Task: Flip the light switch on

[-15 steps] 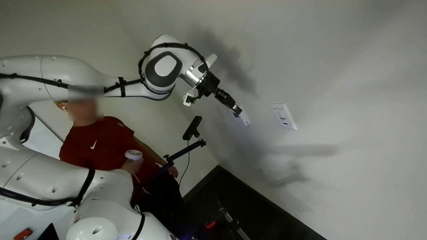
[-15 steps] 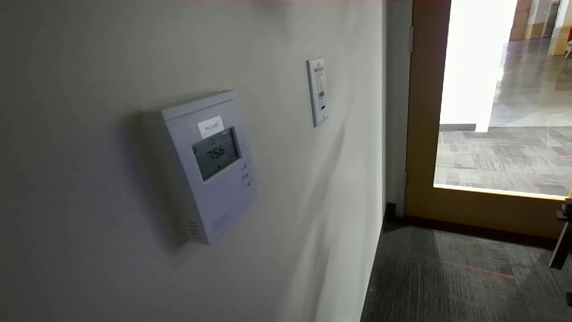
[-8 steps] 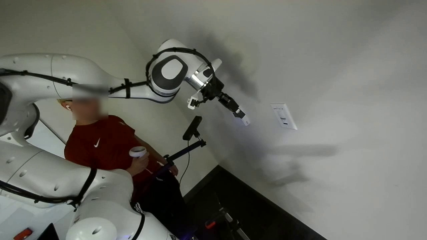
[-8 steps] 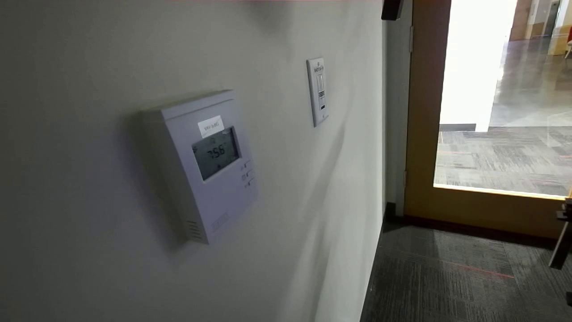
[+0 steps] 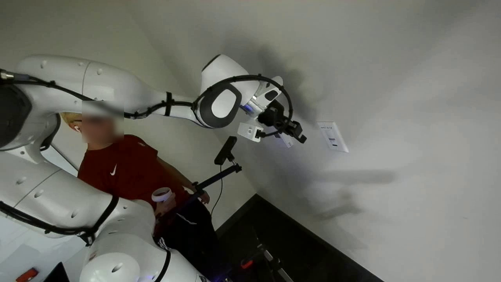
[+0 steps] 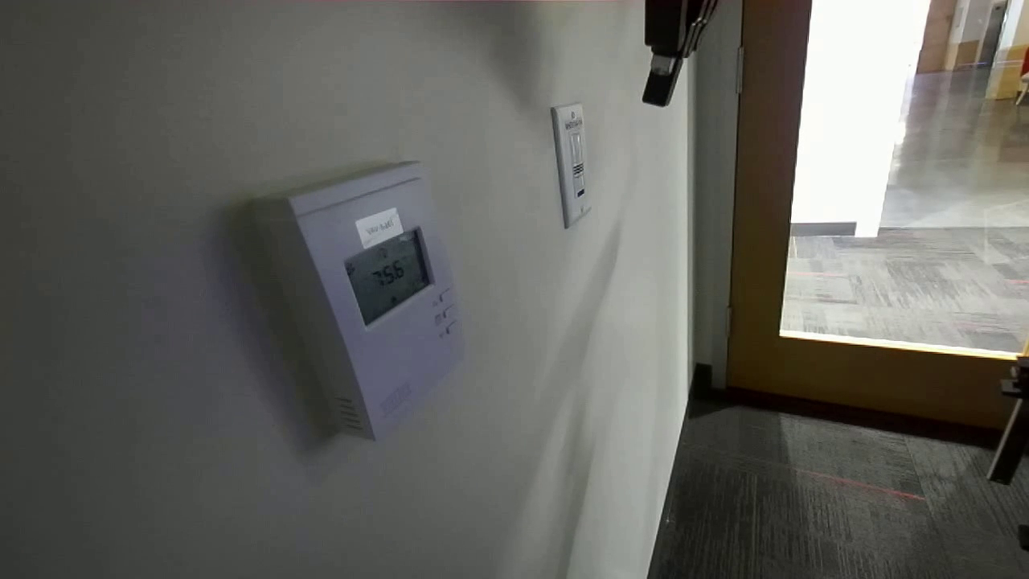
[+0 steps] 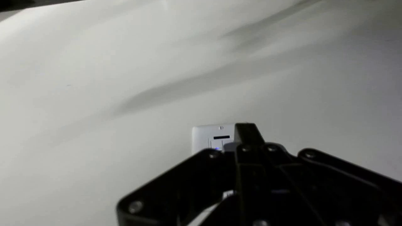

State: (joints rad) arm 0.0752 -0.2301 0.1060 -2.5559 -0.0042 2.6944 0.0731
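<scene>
The light switch is a white rectangular wall plate. It also shows in an exterior view, with its small slider and dark slot. In the wrist view the top part of its plate shows, with a small blue light; the rest is hidden behind the fingers. My gripper is shut and empty. It hangs off the wall, to the left of the switch. In an exterior view its dark fingertip is apart from the plate, above and to its right. In the wrist view the fingertips overlap the plate's right side.
A white thermostat sticks out from the same wall beside the switch. A camera on a stand arm stands below my wrist. A person in a red shirt stands behind the arm. A wooden-framed glass door is further off.
My gripper has moved right and slightly down toward the switch and has turned. It has come into the top of an exterior view and moved lower and left there. The switch plate looks the same.
</scene>
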